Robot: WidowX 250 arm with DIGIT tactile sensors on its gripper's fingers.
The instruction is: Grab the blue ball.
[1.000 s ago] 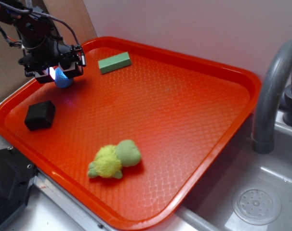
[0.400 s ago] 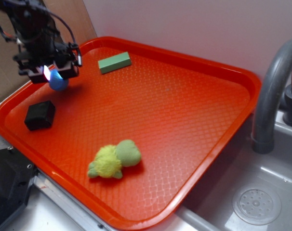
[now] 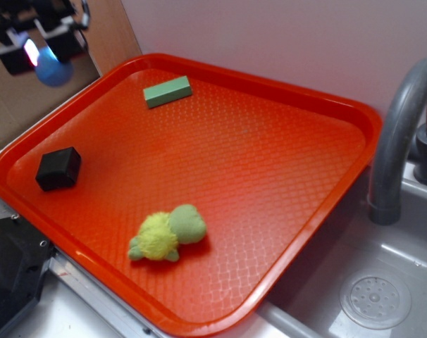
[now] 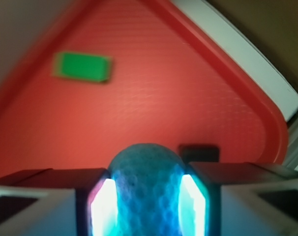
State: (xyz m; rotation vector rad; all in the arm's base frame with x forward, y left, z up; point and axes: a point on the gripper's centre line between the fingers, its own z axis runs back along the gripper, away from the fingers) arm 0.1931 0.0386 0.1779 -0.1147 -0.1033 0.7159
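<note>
Gripper (image 3: 41, 53) holds ball (image 3: 55, 70) high over tray's (image 3: 284, 90) far-left corner, clear of the tray floor; nothing beneath it. Nearest obstacles on tray: block (image 3: 167, 91) near the far rim, cube (image 3: 58, 168) near the left rim, both well apart from each other. Plush toy (image 3: 166, 234) near the front rim. Centre and right half of tray open. Faucet (image 3: 400, 134) stands just beyond the right rim, over sink (image 3: 382, 282).

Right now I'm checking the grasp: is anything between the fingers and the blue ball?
Nothing visible. The ball sits directly between the two fingers, pressed on both sides, with no other object wedged in. The gripper holds it above the tray's corner.
</note>
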